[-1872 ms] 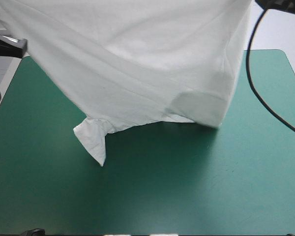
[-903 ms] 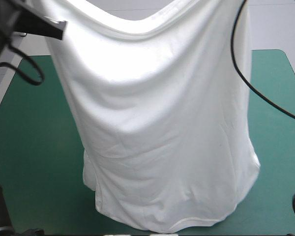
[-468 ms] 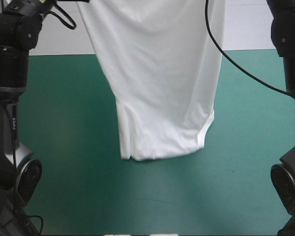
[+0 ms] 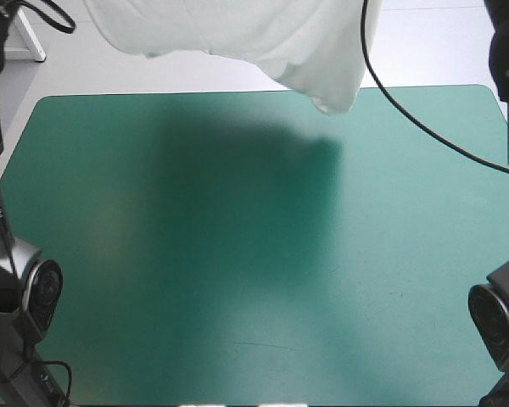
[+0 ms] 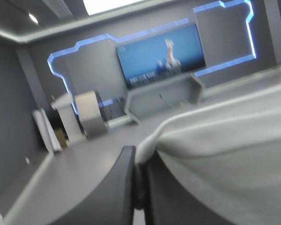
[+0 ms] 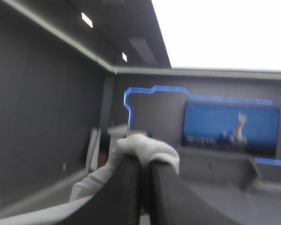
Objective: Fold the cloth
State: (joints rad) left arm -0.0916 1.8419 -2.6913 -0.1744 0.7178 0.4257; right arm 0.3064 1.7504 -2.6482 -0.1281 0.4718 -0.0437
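Teal-green cover (image 4: 254, 280) is bare across the whole high view, save a broad soft shadow (image 4: 246, 161) over its far-middle part. The T-shirt (image 4: 237, 34) is off the table altogether. It hangs in the air above the far edge with only its lower portion in the high view, and its lowest corner dips just over that edge, right of centre. No part of it touches the cover, as far as I can see. Left gripper (image 5: 139, 161): black fingers all but closed into one arch, a thin fold of white fabric pinched between them. The rest of the cloth sweeps off to one side as a smooth band with a thicker rim along its edge. Right gripper (image 6: 143, 161): fingers likewise nearly meeting, a small bunched wad of cloth bulging over the tips, more fabric trailing below. Neither gripper falls within the high view and both wrist views look level, so I judge the pair held high. Probable reason: two pinch points set apart let the garment hang open under its own weight, easing creases before it is laid flat. The cloth looks white, thin and lightly rippled, with its hanging edge slanting lower toward the right. Folding proper not yet begun.
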